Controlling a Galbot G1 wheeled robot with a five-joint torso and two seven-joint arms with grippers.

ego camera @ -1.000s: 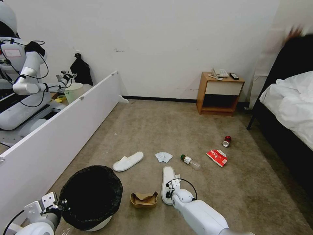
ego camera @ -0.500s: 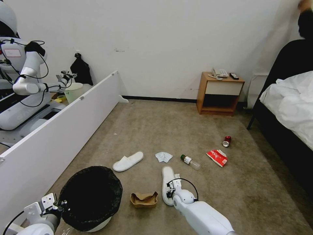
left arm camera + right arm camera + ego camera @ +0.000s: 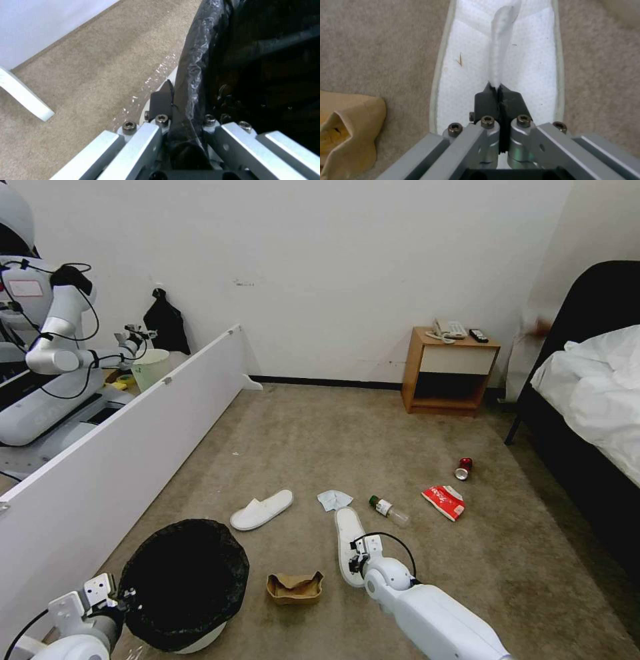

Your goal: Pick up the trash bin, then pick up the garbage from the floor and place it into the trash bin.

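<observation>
A: Slipper [image 3: 349, 543] is hanging above the carpet right of the trash bin [image 3: 185, 580]; the right gripper [image 3: 499, 93] is pinching its strap.

B: Light and floppy, probably. The left gripper [image 3: 181, 117] is clamping the bin's bag-lined rim.

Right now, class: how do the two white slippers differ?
The near slipper points away from the robot; the far slipper lies crosswise, angled. The right gripper pinches the near slipper's strap; nothing touches the far slipper. The near slipper shows its open insole; the far slipper shows its closed top. Both are white.
</observation>
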